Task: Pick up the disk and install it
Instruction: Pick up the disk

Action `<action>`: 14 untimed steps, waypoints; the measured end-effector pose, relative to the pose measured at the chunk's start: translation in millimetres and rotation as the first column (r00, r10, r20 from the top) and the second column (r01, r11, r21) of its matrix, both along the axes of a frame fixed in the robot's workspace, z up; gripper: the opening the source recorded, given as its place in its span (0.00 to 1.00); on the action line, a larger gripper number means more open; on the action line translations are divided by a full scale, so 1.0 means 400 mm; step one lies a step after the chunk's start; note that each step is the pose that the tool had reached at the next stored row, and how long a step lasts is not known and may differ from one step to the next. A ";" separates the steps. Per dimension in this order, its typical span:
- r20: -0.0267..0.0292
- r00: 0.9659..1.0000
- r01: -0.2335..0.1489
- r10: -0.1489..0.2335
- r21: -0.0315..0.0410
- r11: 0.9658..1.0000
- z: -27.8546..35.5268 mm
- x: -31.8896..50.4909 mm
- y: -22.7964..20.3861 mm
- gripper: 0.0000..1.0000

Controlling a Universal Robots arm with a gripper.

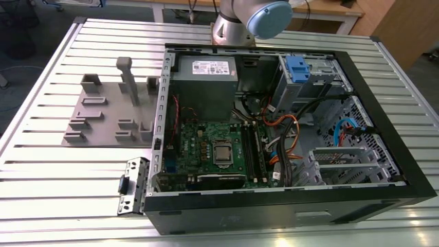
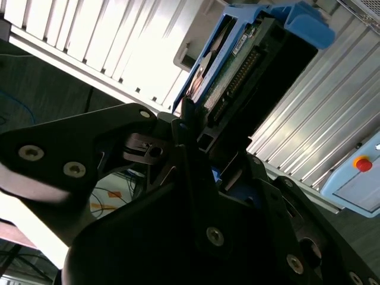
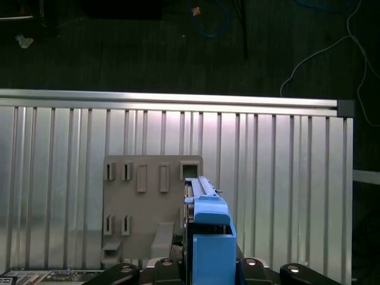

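- Gripper: clenched on one end of the disk; in the second wrist view the black fingers press against its faces.
- Disk: lifted clear of the table and held edge-on. The blue bracket frames it, and one side shows a green circuit board and a row of connector pins.
- In the first wrist view the disk rises from between the gripper's black parts. Its blue bracket end is nearest the camera.
- In that view the disk lines up with one edge of the grey fixture plate, which lies flat on the slatted aluminium table.
- Exterior view: the open computer case lies on its side on the table, with the fixture plate just beside it on the exterior view's left.
- Inside the case: green motherboard, grey metal box with a white sticker, and a drive bay with a blue latch at the far corner.
- Arm joint sits at the far edge of the table, behind the case.
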State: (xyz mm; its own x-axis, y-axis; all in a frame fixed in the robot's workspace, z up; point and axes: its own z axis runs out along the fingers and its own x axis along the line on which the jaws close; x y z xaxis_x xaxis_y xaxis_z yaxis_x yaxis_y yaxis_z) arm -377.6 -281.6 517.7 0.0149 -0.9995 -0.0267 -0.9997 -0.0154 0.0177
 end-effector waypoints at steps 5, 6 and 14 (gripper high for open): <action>0.000 1.000 0.000 0.000 0.000 1.000 0.013 0.000 0.000 0.36; 0.000 1.000 0.000 0.000 0.000 1.000 0.015 0.000 0.000 0.36; 0.000 1.000 0.000 0.000 0.000 1.000 0.035 0.000 0.000 0.36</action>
